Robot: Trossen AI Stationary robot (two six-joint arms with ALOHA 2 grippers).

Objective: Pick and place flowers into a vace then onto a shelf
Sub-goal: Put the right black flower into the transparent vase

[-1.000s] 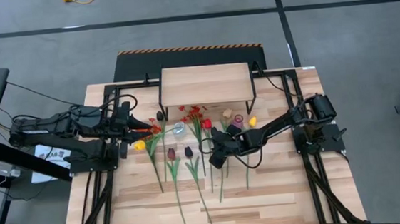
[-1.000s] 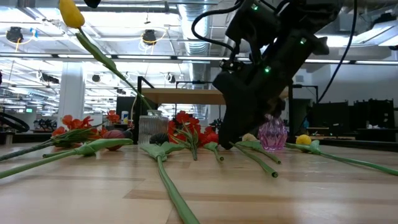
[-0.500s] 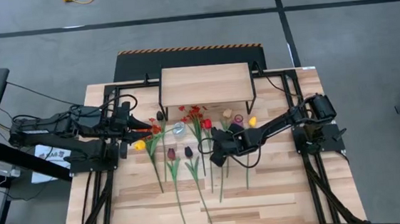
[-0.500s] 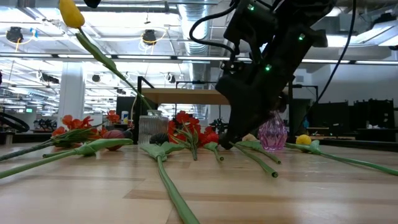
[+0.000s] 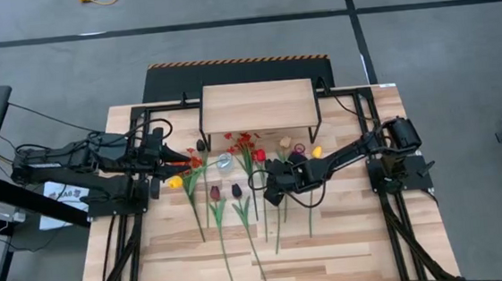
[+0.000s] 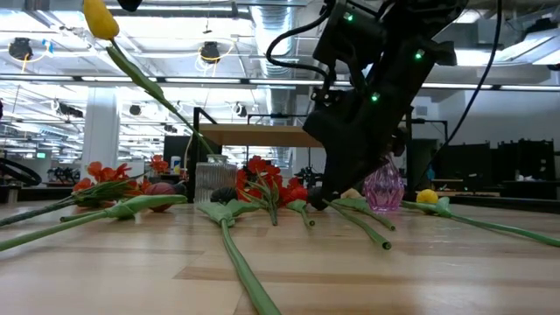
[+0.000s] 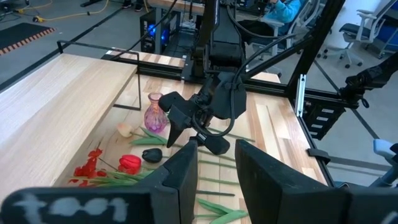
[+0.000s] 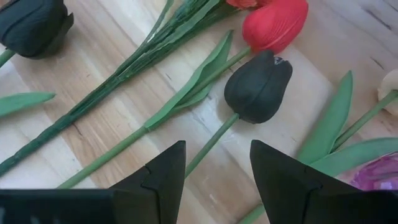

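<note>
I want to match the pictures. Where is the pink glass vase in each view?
High view: the pink glass vase sits mid-table, beside the right arm.
Low view: right of centre, behind that arm.
Left wrist view: just beyond the arm.
Right wrist view: only an edge, near the cream tulip.
Shared landmark: that cream tulip.

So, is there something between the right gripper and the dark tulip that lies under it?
Nothing visible. The right gripper hangs open just above the dark tulip's stem, with only that stem and bare table between its fingers. A red tulip lies beside the bloom.
</note>
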